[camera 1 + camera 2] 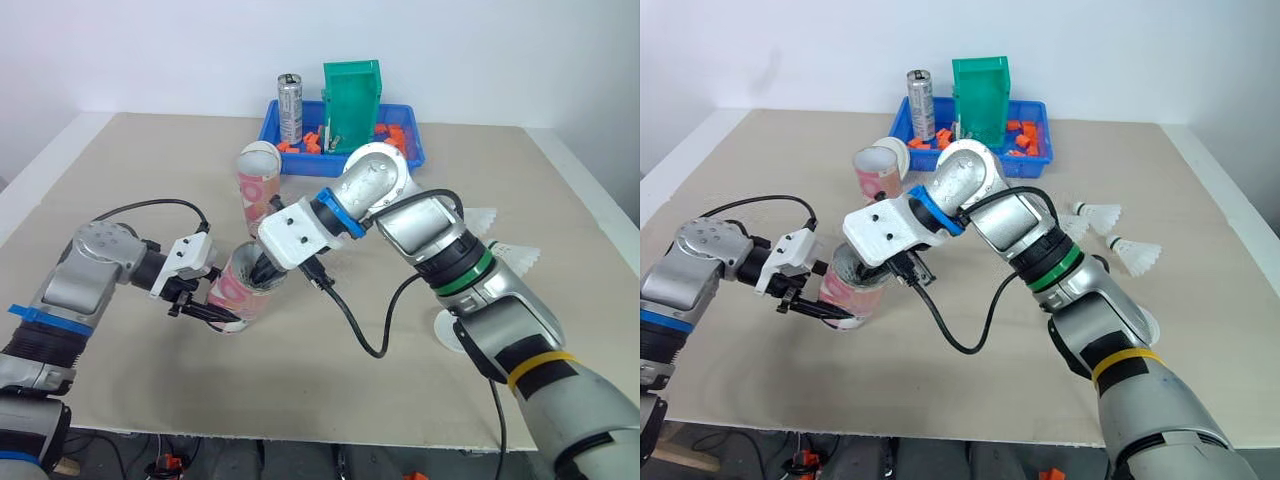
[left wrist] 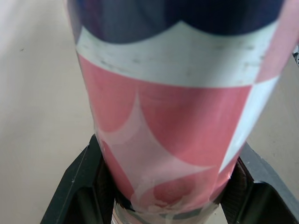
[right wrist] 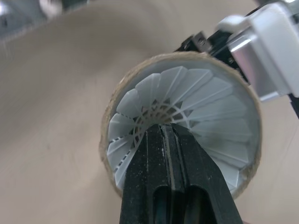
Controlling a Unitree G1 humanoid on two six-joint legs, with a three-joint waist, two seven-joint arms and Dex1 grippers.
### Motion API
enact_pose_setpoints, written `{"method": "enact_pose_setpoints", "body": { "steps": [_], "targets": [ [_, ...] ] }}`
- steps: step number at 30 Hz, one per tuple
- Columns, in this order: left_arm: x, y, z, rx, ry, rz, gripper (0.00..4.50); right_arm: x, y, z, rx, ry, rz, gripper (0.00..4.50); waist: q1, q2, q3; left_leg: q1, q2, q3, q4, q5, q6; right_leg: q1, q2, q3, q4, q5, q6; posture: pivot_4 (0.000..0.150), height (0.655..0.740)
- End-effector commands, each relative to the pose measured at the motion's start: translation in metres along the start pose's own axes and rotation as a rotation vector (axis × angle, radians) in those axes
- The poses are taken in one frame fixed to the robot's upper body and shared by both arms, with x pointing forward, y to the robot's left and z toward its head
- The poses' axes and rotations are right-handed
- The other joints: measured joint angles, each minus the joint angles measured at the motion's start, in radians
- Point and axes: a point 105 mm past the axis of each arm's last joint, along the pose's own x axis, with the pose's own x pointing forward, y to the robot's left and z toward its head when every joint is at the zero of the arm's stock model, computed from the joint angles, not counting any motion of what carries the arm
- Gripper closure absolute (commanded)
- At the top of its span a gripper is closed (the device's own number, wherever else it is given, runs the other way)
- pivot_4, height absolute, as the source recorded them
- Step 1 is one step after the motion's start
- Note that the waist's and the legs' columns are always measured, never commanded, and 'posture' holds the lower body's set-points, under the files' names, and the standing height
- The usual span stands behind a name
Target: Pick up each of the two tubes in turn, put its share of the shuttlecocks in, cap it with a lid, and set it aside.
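Note:
A pink and white tube (image 1: 238,297) is held tilted just above the table, mouth up, with my left gripper (image 1: 213,311) shut around its lower body; the black fingers (image 2: 79,186) flank the tube (image 2: 173,130). My right gripper (image 3: 163,133) reaches into the tube's mouth, fingers pressed together, tips in the skirt of a white shuttlecock (image 3: 205,109) that sits inside. A second pink tube (image 1: 878,174) stands upright behind. Three loose shuttlecocks (image 1: 1096,213) (image 1: 1136,253) lie on the table to the right. A white lid (image 1: 449,331) shows partly under my right forearm.
At the far edge is a blue tray (image 1: 415,152) with orange pieces, a metal can (image 1: 290,107) and a green box (image 1: 352,92). A black cable (image 1: 350,320) loops from my right wrist over the table's middle. Something white (image 1: 903,150) leans behind the upright tube.

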Motion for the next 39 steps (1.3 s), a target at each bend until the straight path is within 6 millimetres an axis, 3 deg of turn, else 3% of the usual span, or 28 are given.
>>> {"method": "enact_pose_setpoints", "body": {
  "steps": [1, 6, 11, 14, 17, 20, 25, 32, 36, 39],
  "targets": [
    [0.0, 0.002, 0.012, 0.043, -0.022, -0.007, 1.92, 0.013, -0.005, -0.008, -0.072, 0.103, 0.033, 4.45, -0.001, 0.0, 0.0, 0.0, 0.0, 0.0, 0.0, 0.0, 0.0, 0.0, 0.001, 0.0, 0.0, 0.0, 0.0, 0.15, 0.7362],
    [0.0, 0.005, 0.016, 0.043, -0.038, -0.004, 1.92, 0.036, -0.001, -0.003, -0.149, 0.11, 0.103, 4.45, -0.001, 0.0, 0.0, 0.001, 0.003, -0.001, 0.0, 0.0, 0.0, 0.0, 0.003, 0.0, 0.001, 0.0, -0.003, 0.15, 0.7362],
    [0.0, 0.004, 0.018, 0.04, -0.046, -0.002, 1.92, 0.043, -0.004, 0.002, -0.18, 0.103, 0.12, 4.45, -0.001, 0.0, 0.0, 0.002, 0.004, -0.001, 0.0, 0.0, 0.0, 0.001, 0.004, 0.0, 0.001, 0.0, -0.004, 0.15, 0.7362],
    [-0.001, 0.003, 0.018, 0.036, -0.048, 0.001, 1.92, 0.029, -0.02, 0.017, -0.14, 0.015, 0.063, 4.45, -0.001, 0.0, 0.0, 0.002, 0.006, -0.001, 0.0, 0.0, 0.0, 0.001, 0.007, 0.0, 0.001, 0.001, -0.006, 0.15, 0.7362],
    [-0.003, 0.002, 0.017, 0.031, -0.047, 0.007, 1.92, -0.001, -0.026, 0.04, -0.077, -0.157, 0.038, 4.45, 0.001, -0.001, 0.001, 0.001, 0.007, -0.003, 0.0, 0.0, 0.0, 0.0, 0.008, -0.002, 0.001, 0.001, -0.007, 0.15, 0.7362],
    [-0.003, 0.001, 0.016, 0.029, -0.049, 0.011, 1.92, -0.028, -0.028, 0.046, -0.038, -0.219, 0.0, 4.45, 0.0, -0.001, 0.001, -0.001, 0.007, -0.005, 0.0, 0.0, -0.001, 0.0, 0.008, -0.003, 0.001, 0.002, -0.006, 0.15, 0.7362],
    [-0.003, 0.0, 0.016, 0.028, -0.052, 0.016, 1.92, -0.061, -0.02, 0.04, 0.009, -0.219, -0.051, 4.45, 0.0, -0.001, 0.001, 0.0, 0.008, -0.007, -0.002, 0.0, -0.001, 0.0, 0.009, -0.005, 0.001, 0.001, -0.006, 0.15, 0.7362],
    [-0.001, 0.003, 0.026, 0.057, -0.11, 0.04, 1.92, -0.102, 0.002, 0.009, 0.09, -0.101, -0.201, 4.45, 0.001, -0.001, 0.001, 0.0, 0.008, -0.007, -0.002, 0.0, -0.001, -0.001, 0.009, -0.005, 0.001, 0.0, -0.007, 0.15, 0.7362],
    [0.002, 0.002, 0.032, 0.045, -0.164, 0.038, 1.92, -0.109, 0.038, 0.002, 0.161, -0.075, -0.203, 4.45, 0.004, -0.002, 0.001, -0.001, 0.008, -0.007, -0.002, -0.001, -0.002, 0.0, 0.008, -0.005, 0.0, -0.002, -0.009, 0.15, 0.7362],
    [0.004, 0.0, 0.026, 0.035, -0.138, 0.021, 1.92, -0.105, 0.043, 0.004, 0.177, -0.063, -0.209, 4.45, -0.008, 0.002, 0.004, -0.001, 0.008, -0.005, -0.002, -0.001, -0.002, -0.001, 0.008, -0.003, 0.001, 0.0, -0.005, 0.15, 0.7362]
  ]
}}
